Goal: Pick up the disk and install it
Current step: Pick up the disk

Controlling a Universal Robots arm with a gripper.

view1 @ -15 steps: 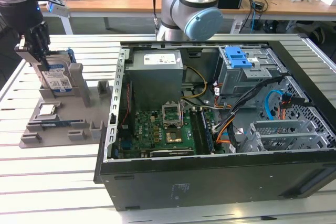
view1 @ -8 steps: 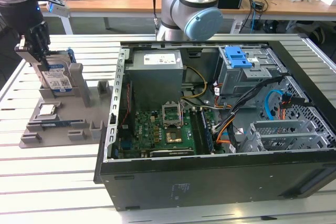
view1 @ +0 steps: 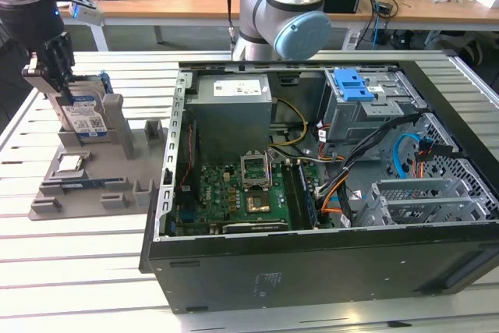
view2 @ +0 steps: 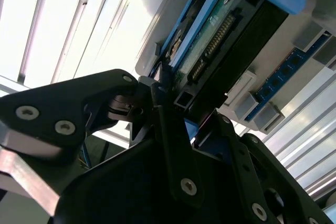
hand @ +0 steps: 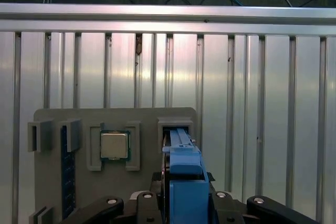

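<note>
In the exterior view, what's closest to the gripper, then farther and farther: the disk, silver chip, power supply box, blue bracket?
1. The disk, right at the gripper, standing on the gray tray.
2. The silver chip, on that tray.
3. The power supply box, inside the computer case.
4. The blue bracket, farther toward the exterior view's right.

Gripper (view1: 62, 87) sits at the top edge of the disk (view1: 86, 121), at the exterior view's left. Disk stands upright in a slot of the grey fixture tray (view1: 47, 207) on the slatted worktop (view1: 78, 271). Processor chip (view1: 70, 164) lies in a tray pocket near the disk. Open PC case (view1: 312, 263) just beside the tray, motherboard (view1: 226, 193) exposed, blue bracket (view1: 353, 83) on its drive cage.
</note>
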